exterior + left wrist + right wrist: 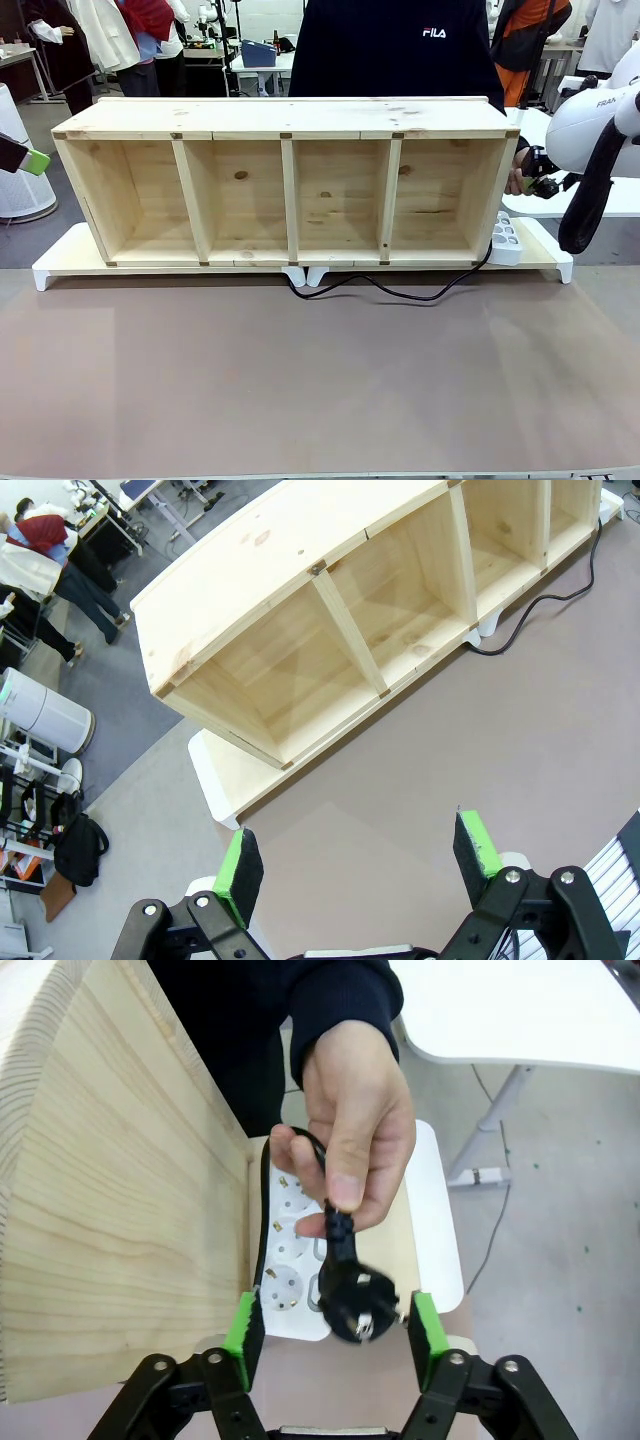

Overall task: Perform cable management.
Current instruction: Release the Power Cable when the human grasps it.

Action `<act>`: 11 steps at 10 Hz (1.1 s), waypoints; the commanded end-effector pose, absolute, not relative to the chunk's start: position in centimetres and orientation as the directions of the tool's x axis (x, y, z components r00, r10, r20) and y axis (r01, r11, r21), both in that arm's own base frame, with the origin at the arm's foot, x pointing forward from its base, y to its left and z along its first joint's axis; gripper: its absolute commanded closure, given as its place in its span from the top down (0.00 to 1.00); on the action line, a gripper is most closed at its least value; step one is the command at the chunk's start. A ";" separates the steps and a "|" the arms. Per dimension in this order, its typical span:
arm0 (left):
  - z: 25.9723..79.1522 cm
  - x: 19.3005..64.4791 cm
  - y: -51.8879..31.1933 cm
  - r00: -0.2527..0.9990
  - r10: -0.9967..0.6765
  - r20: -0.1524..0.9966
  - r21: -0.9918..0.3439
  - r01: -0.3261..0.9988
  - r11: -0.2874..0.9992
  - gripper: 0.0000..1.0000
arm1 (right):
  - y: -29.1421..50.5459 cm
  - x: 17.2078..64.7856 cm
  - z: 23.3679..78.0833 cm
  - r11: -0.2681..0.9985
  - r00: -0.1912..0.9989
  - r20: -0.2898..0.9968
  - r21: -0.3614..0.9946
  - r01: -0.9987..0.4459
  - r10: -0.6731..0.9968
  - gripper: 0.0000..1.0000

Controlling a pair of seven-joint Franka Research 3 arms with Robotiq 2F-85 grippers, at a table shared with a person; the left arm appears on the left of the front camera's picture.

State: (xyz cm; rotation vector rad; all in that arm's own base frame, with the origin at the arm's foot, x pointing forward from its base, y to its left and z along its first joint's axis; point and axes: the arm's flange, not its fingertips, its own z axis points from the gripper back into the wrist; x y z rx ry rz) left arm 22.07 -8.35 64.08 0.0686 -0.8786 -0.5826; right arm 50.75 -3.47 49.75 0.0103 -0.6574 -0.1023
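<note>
Thin black power cable (400, 292) snakes along the brown desk (300, 390) in front of the long four-bay pine shelf (290, 190), and we see it climb the shelf's right end past the white multi-socket power strip (295, 1280) to the person's hand (355, 1130), which pinches it just above its black round plug (357, 1305). Our right gripper (335, 1325) has its jaws wide, green pads either side of the dangling plug without touching it. Our left gripper (360, 865) hangs over bare desk at the shelf's left end, jaws wide and holding nothing.
</note>
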 end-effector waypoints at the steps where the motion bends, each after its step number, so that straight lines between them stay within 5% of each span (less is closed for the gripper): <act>1: 63.9 22.2 -8.4 0.489 -0.506 0.710 0.289 0.452 0.844 1.00 | -3.3 51.1 50.2 0.995 0.798 0.596 0.018 0.100 -0.091 1.00; 3: 63.9 22.2 -8.4 0.489 -0.506 0.710 0.289 0.452 0.844 1.00 | -3.0 51.2 49.7 0.994 0.740 0.667 0.008 0.109 -0.087 1.00; 11: 63.9 22.2 -8.4 0.489 -0.506 0.710 0.289 0.452 0.844 1.00 | -3.5 50.7 49.7 0.995 0.790 0.605 0.042 0.091 -0.098 1.00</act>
